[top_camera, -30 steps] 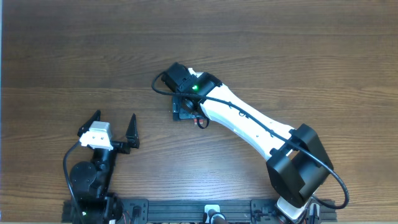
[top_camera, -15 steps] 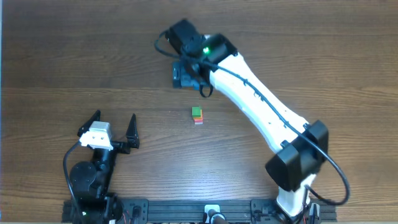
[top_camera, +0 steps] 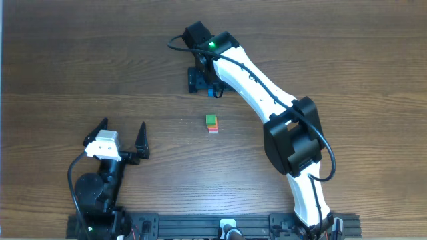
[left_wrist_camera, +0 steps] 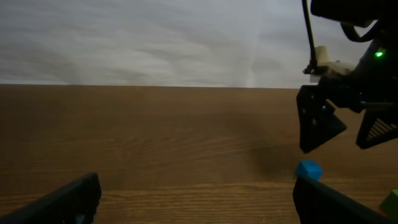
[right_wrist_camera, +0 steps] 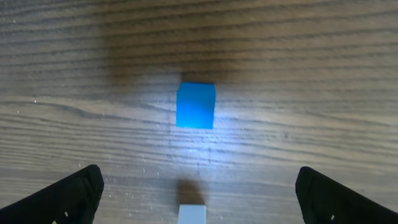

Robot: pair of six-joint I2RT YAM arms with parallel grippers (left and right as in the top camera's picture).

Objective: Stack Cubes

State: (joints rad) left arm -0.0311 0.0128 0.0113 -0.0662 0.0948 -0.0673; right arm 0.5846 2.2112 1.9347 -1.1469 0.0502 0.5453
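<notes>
Cube [right_wrist_camera: 196, 106], solid bright blue, sharp-edged, on wood table [right_wrist_camera: 323, 56] below right gripper [right_wrist_camera: 199, 177], jaws spread wide

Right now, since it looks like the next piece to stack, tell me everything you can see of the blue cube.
The blue cube is a small, plain block with smooth matte faces. It sits flat on the wooden table, touching nothing else. The right end effector hangs above it, open, not gripping it. The green-topped stack stands apart, nearer the arm bases.
</notes>
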